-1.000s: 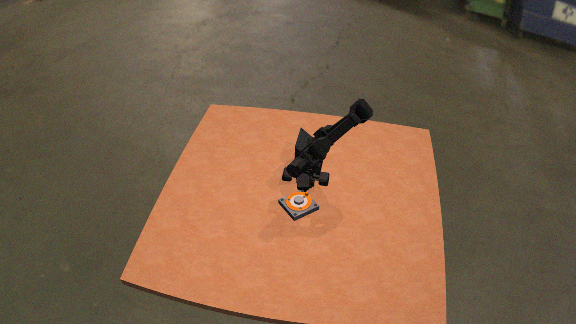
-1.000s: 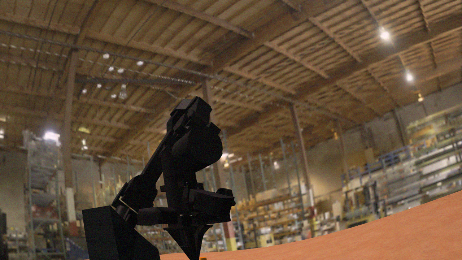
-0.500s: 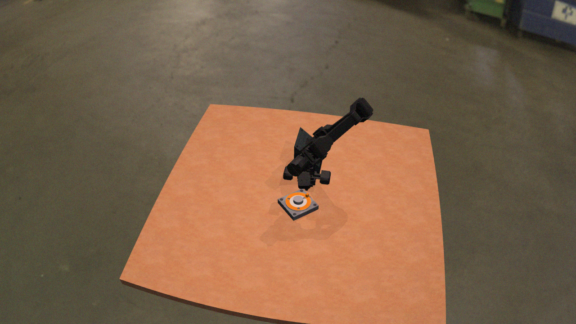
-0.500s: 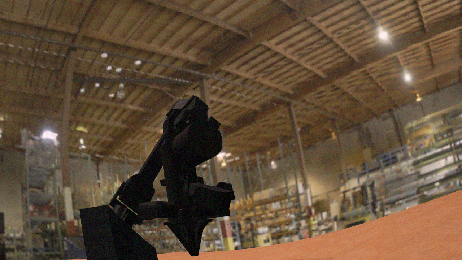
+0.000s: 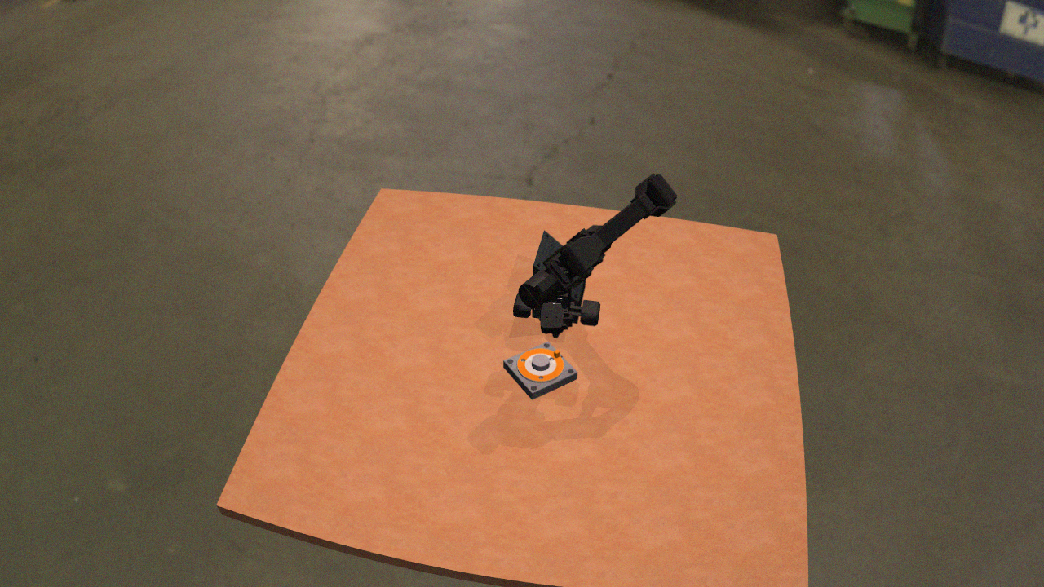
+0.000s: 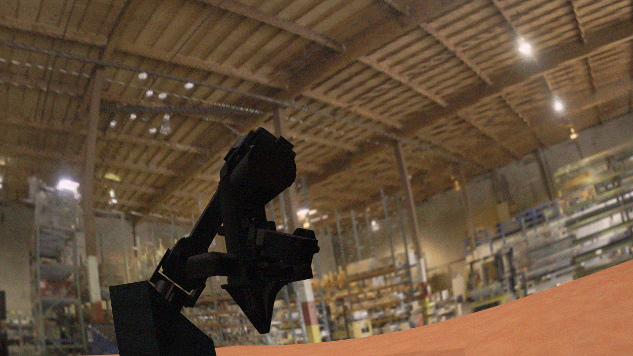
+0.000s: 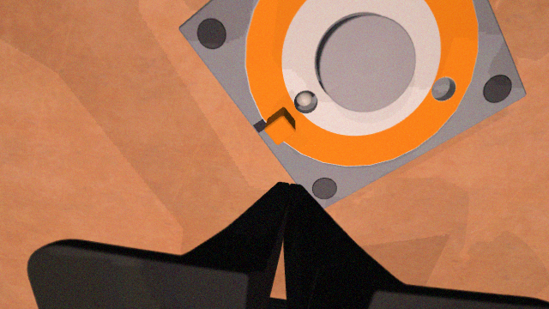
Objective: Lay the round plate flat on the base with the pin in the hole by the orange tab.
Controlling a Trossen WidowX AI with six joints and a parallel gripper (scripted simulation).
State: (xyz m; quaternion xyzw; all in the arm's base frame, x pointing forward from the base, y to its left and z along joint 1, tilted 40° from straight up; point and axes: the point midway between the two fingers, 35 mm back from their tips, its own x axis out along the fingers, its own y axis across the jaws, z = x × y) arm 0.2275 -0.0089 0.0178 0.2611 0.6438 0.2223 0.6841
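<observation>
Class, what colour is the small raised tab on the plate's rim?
Orange, like the plate's outer ring; the tab shows best in the wrist view.

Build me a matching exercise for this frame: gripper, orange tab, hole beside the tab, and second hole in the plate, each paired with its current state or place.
Things:
1. gripper
2. orange tab
3. hole beside the tab
4. second hole

States:
A. pale pin visible inside it
B. shut, holding nothing, apart from the plate
C. no pin showing, on the plate's far side
D. at the plate's rim, over the base's edge

Pairs: 1-B, 2-D, 3-A, 4-C
</observation>
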